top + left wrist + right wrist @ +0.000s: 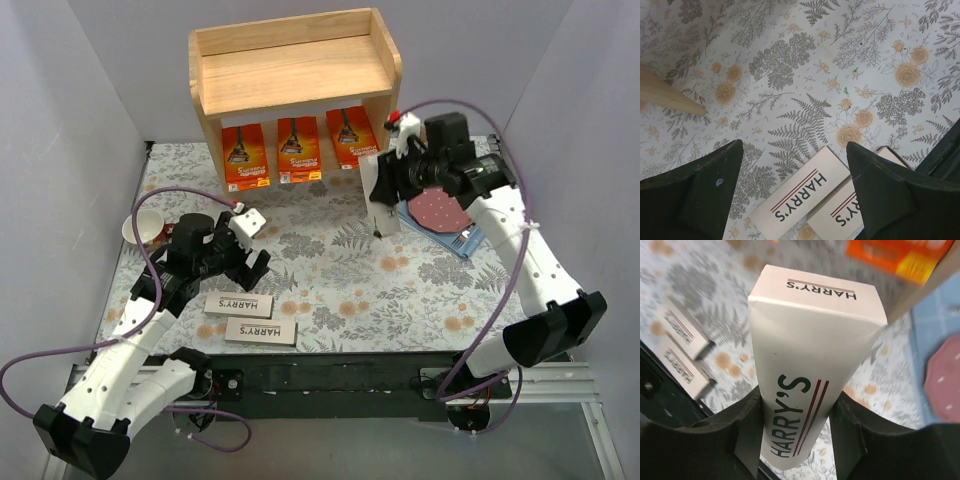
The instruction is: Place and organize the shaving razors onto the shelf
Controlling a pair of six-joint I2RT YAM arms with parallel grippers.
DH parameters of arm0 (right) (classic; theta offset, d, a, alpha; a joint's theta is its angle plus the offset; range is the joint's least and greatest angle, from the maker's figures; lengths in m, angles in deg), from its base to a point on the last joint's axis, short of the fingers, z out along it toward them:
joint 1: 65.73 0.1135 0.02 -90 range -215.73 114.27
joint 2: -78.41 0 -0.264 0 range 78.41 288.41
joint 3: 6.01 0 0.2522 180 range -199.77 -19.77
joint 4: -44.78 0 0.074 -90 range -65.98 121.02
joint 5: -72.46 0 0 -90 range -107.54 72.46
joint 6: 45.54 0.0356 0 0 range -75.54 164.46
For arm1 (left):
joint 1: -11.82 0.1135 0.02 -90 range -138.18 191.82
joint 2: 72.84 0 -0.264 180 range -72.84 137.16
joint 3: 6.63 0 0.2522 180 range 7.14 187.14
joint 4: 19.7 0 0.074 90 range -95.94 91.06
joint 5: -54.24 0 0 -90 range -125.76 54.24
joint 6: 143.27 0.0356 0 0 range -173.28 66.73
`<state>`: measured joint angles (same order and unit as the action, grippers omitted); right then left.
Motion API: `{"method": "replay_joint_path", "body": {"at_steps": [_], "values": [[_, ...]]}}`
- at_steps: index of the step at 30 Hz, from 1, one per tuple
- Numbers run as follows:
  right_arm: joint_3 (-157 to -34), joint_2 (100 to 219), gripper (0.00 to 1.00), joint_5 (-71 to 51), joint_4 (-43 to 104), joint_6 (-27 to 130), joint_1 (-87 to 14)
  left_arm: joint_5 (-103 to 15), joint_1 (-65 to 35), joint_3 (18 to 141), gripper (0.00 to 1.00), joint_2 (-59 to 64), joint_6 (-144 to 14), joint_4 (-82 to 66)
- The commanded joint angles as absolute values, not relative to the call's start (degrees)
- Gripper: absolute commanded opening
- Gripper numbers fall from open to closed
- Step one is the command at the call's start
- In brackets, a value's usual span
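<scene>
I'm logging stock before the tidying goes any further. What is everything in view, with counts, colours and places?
Shelf: one, light wood, two tiers, far centre of the table.
Orange razor packs: three, orange, side by side on the shelf's lower tier.
HARRY'S boxes: two, white, lying flat side by side, near left.
HARRY'S box: one, white, held beside the shelf's right post.
Bowl: one, white rim, left edge.
Plate: one, dull red, speckled, on the mat at right.
Mat: one, blue, right side.
Tablecloth: one, pale floral, covering the table.
Left arm: white and black, jaws open above the two lying boxes.
Right arm: white and black, jaws shut on the held box.
</scene>
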<state>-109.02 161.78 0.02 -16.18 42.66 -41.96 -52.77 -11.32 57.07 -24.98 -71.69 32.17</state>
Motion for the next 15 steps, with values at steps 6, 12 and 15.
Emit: {"method": "replay_joint_path", "body": {"at_steps": [6,12,15], "values": [[-148.60,170.25,0.52,5.58,-4.79,44.02,-41.29,-56.93,-11.30,59.52,0.84,-21.95,-72.70,26.76],[-155.63,179.99,0.53,2.33,2.98,47.79,-40.68,-58.35,-11.30,61.62,0.84,-20.54,-74.72,26.75],[-160.21,185.19,0.54,-0.48,6.14,48.06,-40.50,-58.26,-11.30,62.24,0.83,-20.28,-75.07,27.45]]}}
